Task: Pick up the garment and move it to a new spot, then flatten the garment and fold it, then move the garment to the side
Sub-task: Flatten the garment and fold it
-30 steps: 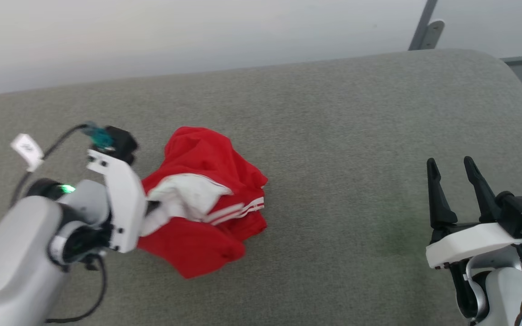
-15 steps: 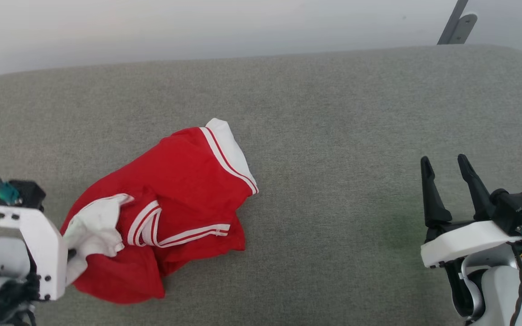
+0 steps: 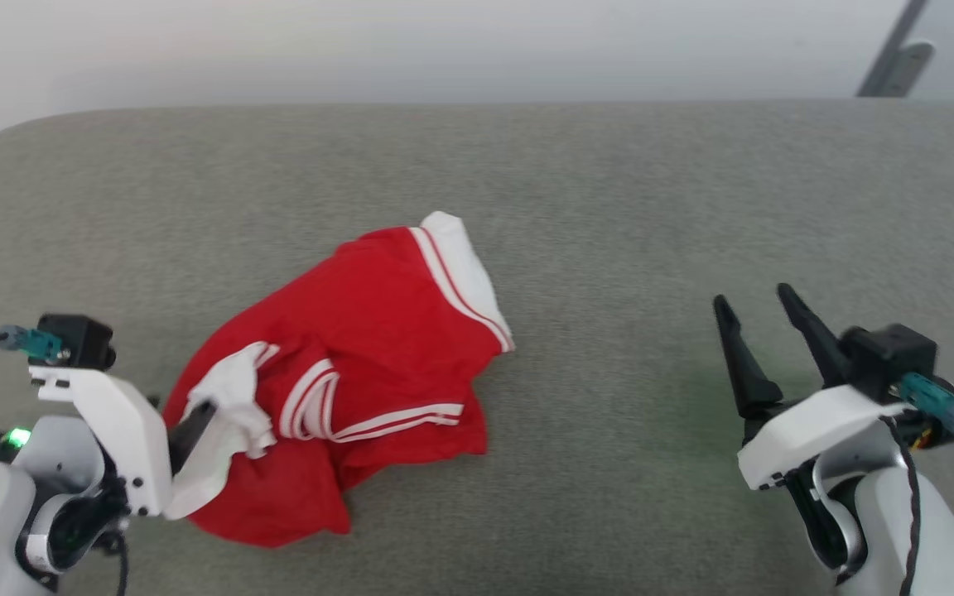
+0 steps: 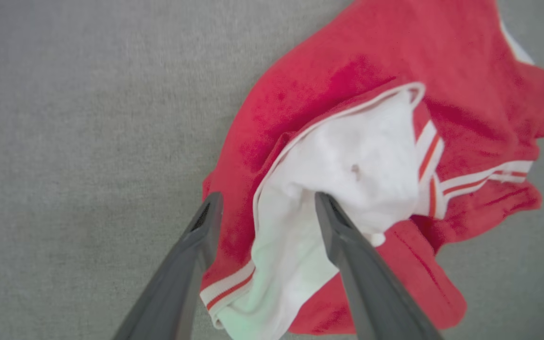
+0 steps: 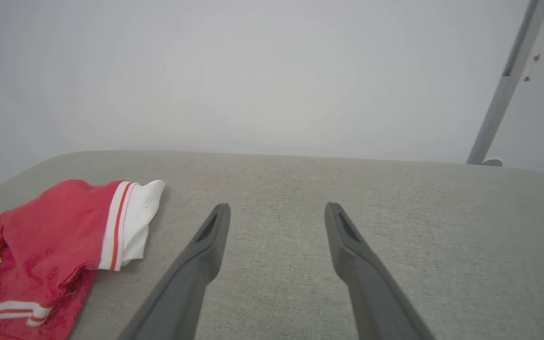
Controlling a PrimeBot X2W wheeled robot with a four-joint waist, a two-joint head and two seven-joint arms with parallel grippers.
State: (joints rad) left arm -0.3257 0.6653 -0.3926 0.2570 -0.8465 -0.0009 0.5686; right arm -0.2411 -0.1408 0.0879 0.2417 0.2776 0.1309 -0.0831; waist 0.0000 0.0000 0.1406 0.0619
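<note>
The garment [image 3: 378,331], red with white sleeve ends and striped trim, lies crumpled on the grey cushion [image 3: 609,207]. One white cuff points to the far right. My left gripper [image 3: 199,418] sits at the garment's near left edge. In the left wrist view its jaws stand open [image 4: 267,203], with the other white sleeve end [image 4: 347,160] lying loose between and around the fingers over the red cloth [image 4: 347,94]. My right gripper [image 3: 753,298] hovers open and empty over bare cushion far to the right. It also shows in its own wrist view [image 5: 276,208], with the garment [image 5: 50,222] off to its left.
The cushion's rounded back edge meets a pale wall [image 3: 444,50]. A grey metal post [image 3: 891,58] stands behind the far right corner, also seen as a post [image 5: 503,94] in the right wrist view. Bare cushion stretches between the garment and the right gripper.
The left gripper dragged the garment left and towards me by its white sleeve end, then opened. The garment now lies more spread out. The head view has shifted; the right gripper stayed open.
</note>
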